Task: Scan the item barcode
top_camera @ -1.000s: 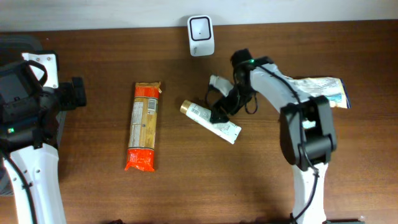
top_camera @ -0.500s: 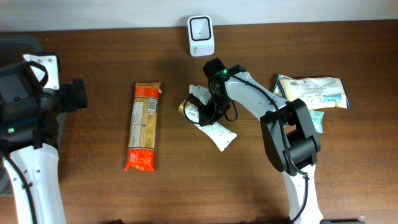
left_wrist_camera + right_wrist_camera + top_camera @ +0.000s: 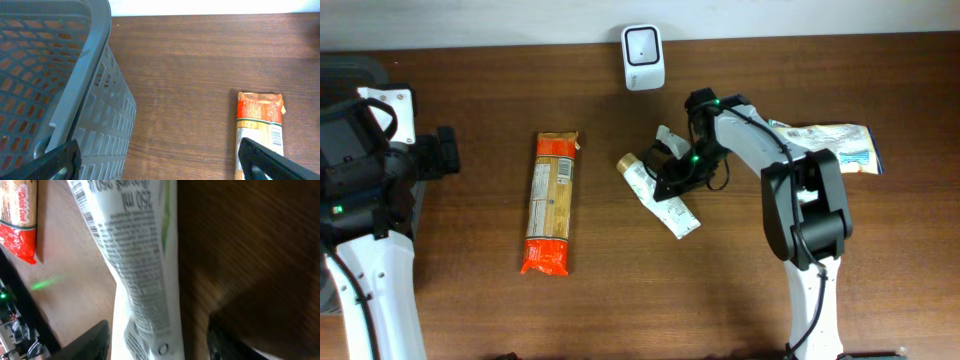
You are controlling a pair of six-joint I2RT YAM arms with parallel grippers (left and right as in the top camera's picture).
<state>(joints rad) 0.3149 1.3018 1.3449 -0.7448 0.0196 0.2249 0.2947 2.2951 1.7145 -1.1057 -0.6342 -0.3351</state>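
1. White squeeze tube (image 3: 145,280) lies flat on the wood table (image 3: 470,310), well short of the scanner (image 3: 643,43). My right gripper (image 3: 157,342) straddles it, jaws partway open, nothing clamped yet.
2. Best bet, I reckon: close mid-body, barcode (image 3: 85,207) uncovered.

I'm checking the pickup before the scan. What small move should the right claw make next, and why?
Probably close the right claw on the white tube. Its fingers straddle the tube, with bare table showing between the tube and one finger, so it looks ungripped. The tube lies flat, apart from the scanner.
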